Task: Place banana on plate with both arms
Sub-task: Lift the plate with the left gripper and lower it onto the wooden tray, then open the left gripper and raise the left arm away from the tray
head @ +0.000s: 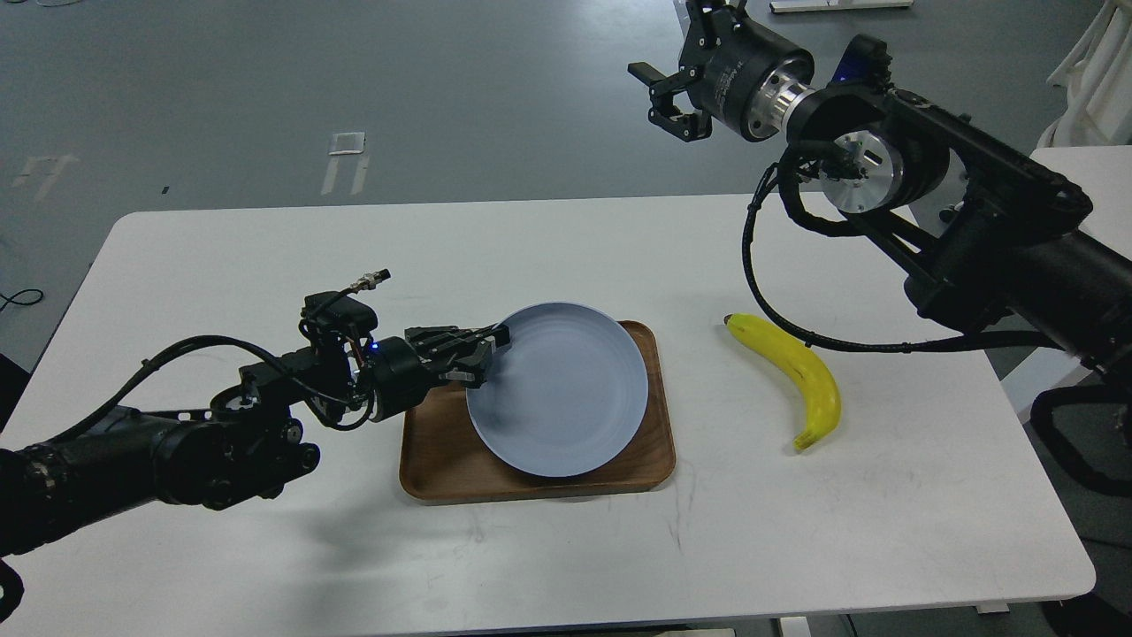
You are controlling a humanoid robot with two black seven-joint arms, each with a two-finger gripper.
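The pale blue-grey plate (559, 389) is held tilted over the right part of the brown wooden tray (442, 451), its left rim raised. My left gripper (485, 354) is shut on the plate's left rim. The yellow banana (800, 376) lies on the white table to the right of the tray, dark stem tip pointing to the far left. My right gripper (668, 93) is high above the table's far edge, well away from the banana, fingers apart and empty.
The white table (265, 248) ends at a front edge near the bottom and a right edge by my right arm. A black cable (769, 301) from my right arm hangs just behind the banana. Grey floor lies beyond.
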